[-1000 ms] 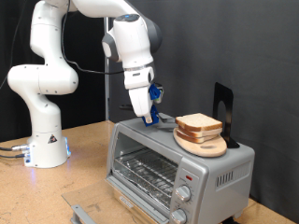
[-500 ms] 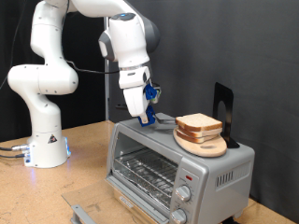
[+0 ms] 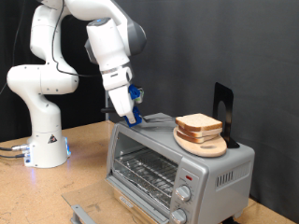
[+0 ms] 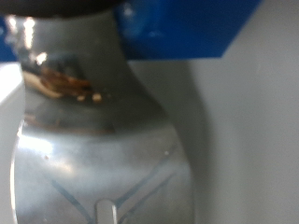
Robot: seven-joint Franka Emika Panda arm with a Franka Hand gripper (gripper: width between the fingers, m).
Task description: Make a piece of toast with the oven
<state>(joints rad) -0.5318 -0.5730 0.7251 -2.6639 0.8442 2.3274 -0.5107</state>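
The slices of toast (image 3: 199, 123) lie on a round light-wood board (image 3: 202, 145) on top of the silver oven (image 3: 177, 168). The oven door (image 3: 86, 211) hangs open at the front, and the wire rack (image 3: 145, 170) inside is bare. My gripper (image 3: 130, 109), with blue fingers, hovers over the oven's top corner on the exterior view's left, well clear of the bread. It is shut on a silver metal spatula (image 4: 98, 140), whose blade (image 3: 152, 119) points toward the toast. The blade fills the wrist view and carries a few crumbs.
A black upright stand (image 3: 221, 110) rises behind the board at the exterior view's right. The arm's white base (image 3: 45, 140) stands on the wooden table (image 3: 56, 191) at the exterior view's left. Round knobs (image 3: 181, 198) sit down the oven's right front.
The gripper has swung toward the exterior view's left with the spatula, away from the toast and board. The toast has not moved.
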